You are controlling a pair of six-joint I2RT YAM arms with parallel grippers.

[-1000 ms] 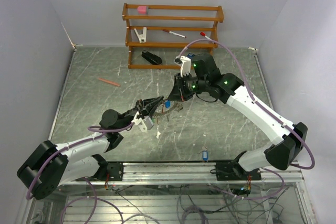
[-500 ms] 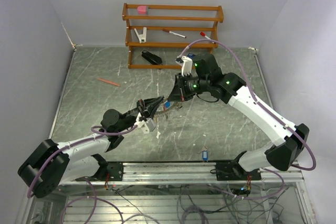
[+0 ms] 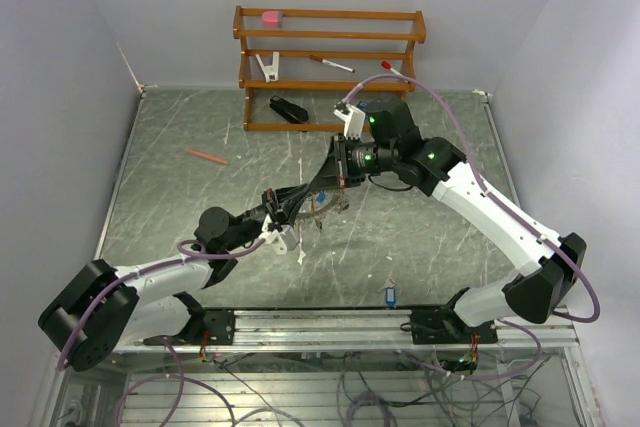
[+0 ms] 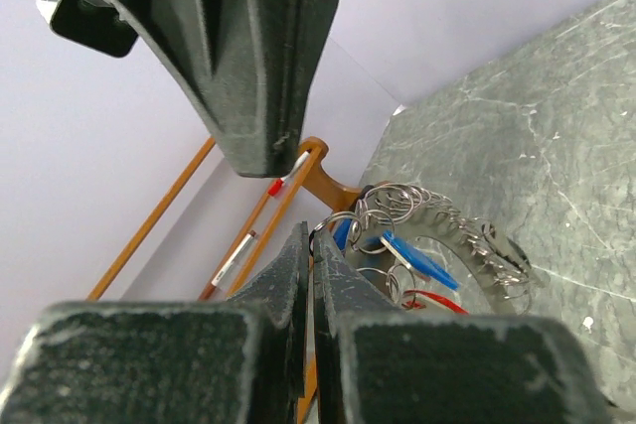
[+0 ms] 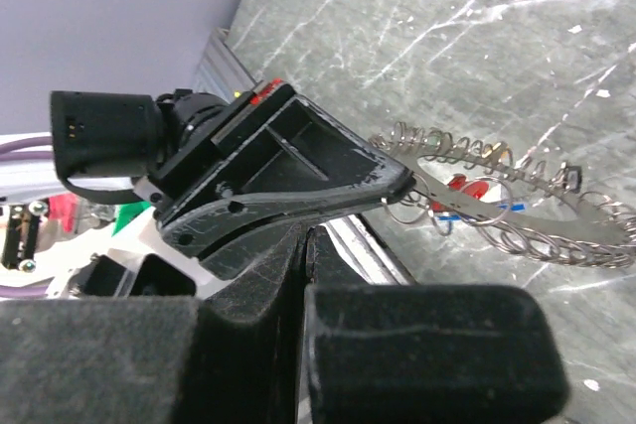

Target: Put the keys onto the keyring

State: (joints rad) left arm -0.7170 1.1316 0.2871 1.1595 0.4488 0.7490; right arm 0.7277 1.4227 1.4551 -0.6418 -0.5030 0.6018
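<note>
Overhead: we see left gripper and right gripper tip to tip mid-table, keyring a small blur just beside them. Wrist views show more: both claws pressed together, though we cannot tell whether they nip the ring wire. Blue key inside ring, lying along ring's long axis. Grey-green marbled table, lilac walls, wooden rack at back.
</note>
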